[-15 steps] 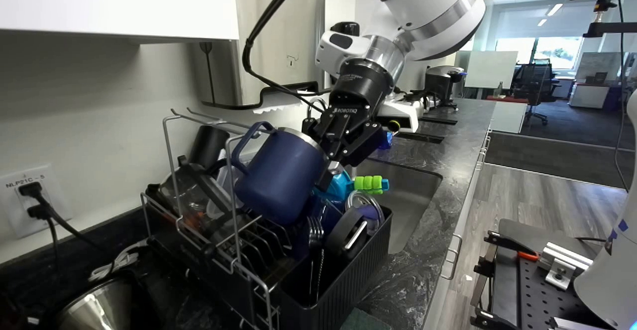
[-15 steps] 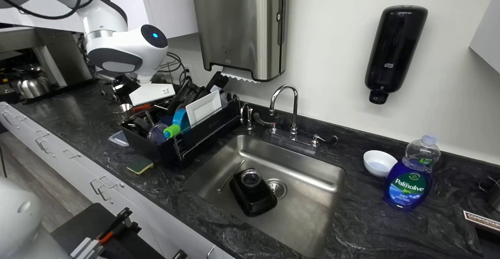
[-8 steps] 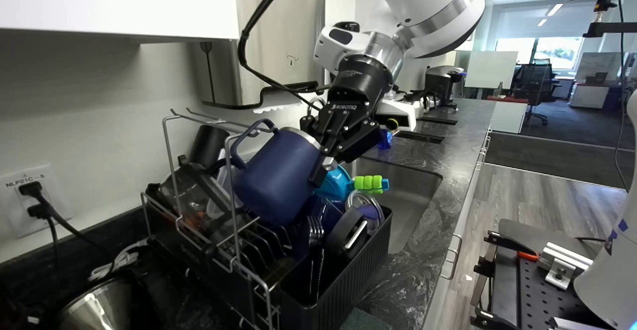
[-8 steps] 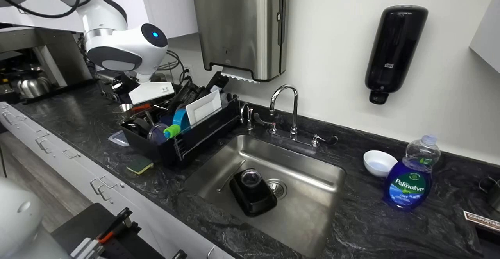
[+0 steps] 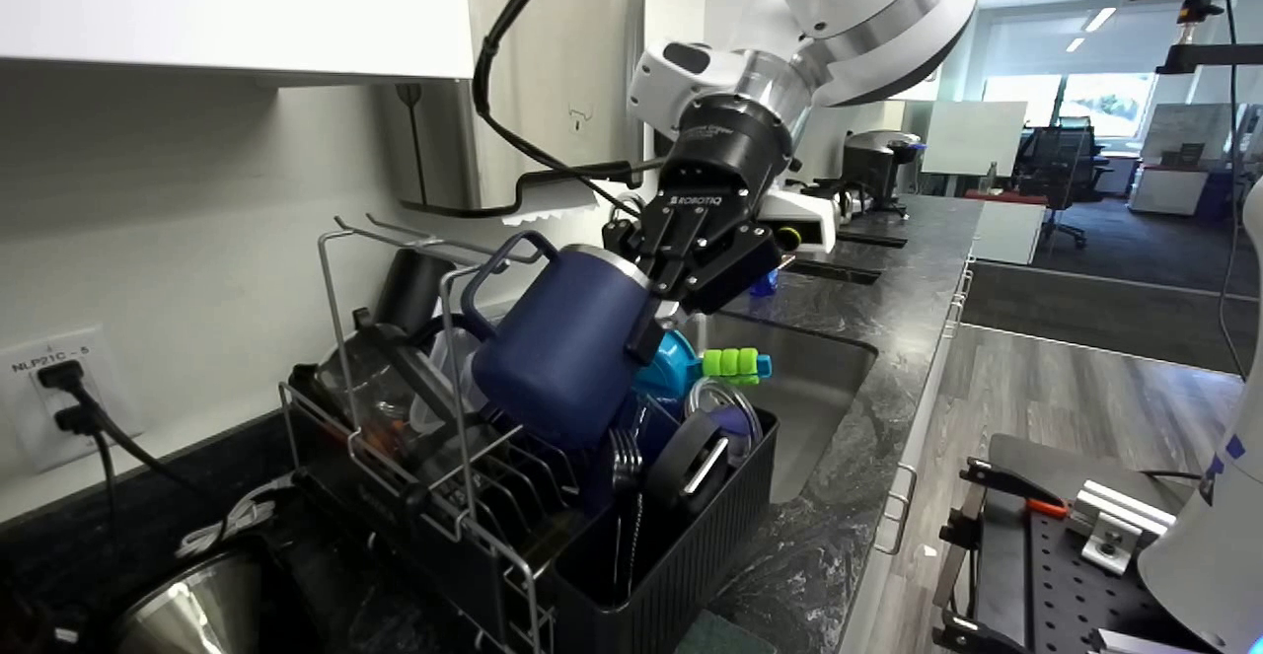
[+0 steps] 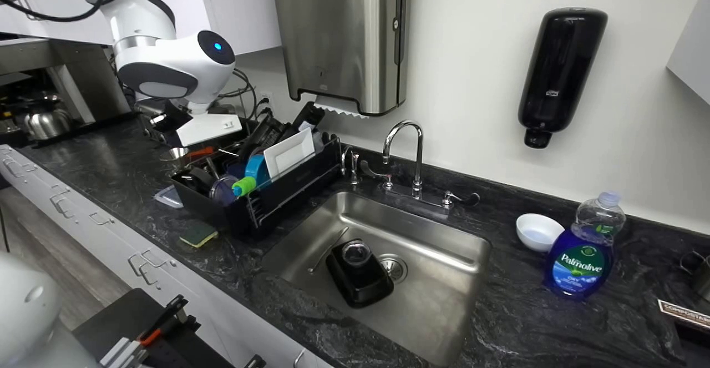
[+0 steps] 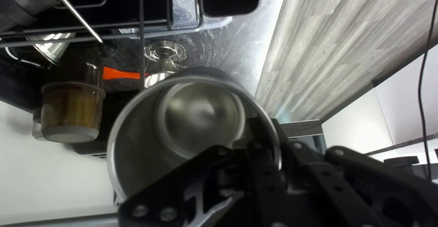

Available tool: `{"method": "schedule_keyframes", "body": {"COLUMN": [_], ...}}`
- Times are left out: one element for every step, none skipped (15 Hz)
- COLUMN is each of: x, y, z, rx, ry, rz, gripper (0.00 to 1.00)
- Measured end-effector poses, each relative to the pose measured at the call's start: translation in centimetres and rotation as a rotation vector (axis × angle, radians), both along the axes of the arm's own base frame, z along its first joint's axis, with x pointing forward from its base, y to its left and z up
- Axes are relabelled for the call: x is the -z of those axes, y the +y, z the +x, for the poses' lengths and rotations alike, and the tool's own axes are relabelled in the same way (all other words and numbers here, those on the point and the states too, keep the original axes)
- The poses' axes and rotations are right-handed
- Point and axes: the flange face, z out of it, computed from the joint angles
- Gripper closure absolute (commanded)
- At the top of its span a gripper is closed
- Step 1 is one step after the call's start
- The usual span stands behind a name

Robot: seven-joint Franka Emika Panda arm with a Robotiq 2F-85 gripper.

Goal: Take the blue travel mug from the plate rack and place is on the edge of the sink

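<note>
My tool (image 7: 267,127) grips the blue travel mug (image 5: 562,348) by its rim, over the plate rack (image 6: 305,176).
In the wrist view I see one finger (image 7: 256,134) inside the mouth and one outside, the mug's wall pinched between. In an exterior view the mug tilts, mouth up and to the right; I can't tell whether its base touches the rack. Just right of it is a turquoise item (image 5: 671,363). In an exterior view the sink (image 6: 432,307) lies right of the rack, a black container (image 6: 360,282) in it; right of that, the worktop (image 6: 521,329) carries a white bowl (image 6: 539,232) and a Palmolive bottle (image 6: 579,260).
</note>
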Motion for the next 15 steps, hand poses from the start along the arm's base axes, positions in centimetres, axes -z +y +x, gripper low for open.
{"method": "schedule_keyframes", "body": {"x": [-0.5, -1.1, -1.8, -2.4, -3.0, -3.5, -4.0, -4.3, -4.6, -4.8, -4.9, -4.9, -4.8, -4.8, -4.7], "y": [0.0, 0.1, 0.1, 0.0, -0.1, -0.2, -0.4, -0.7, -1.1, -1.6, -2.4, -3.3, -4.3, -5.5, -6.8], "z": [-0.5, -1.1, -1.8, -2.4, -3.0, -3.6, -4.0, -4.4, -4.6, -4.7, -4.7, -4.5, -4.2, -3.8, -3.4], "rx": [-0.013, -0.027, -0.04, -0.052, -0.06, -0.067, -0.071, -0.071, -0.067, -0.06, -0.05, -0.037, -0.022, -0.003, 0.017], "ry": [-0.002, -0.005, -0.009, -0.016, -0.024, -0.031, -0.038, -0.047, -0.056, -0.064, -0.071, -0.078, -0.082, -0.085, -0.088], "rz": [0.01, 0.019, 0.029, 0.038, 0.044, 0.05, 0.055, 0.056, 0.054, 0.05, 0.041, 0.029, 0.016, 0.003, -0.009], "gripper": [0.98, 0.98, 0.98, 0.98, 0.98, 0.98, 0.98, 0.98, 0.98, 0.98, 0.98, 0.98, 0.98, 0.98, 0.98]}}
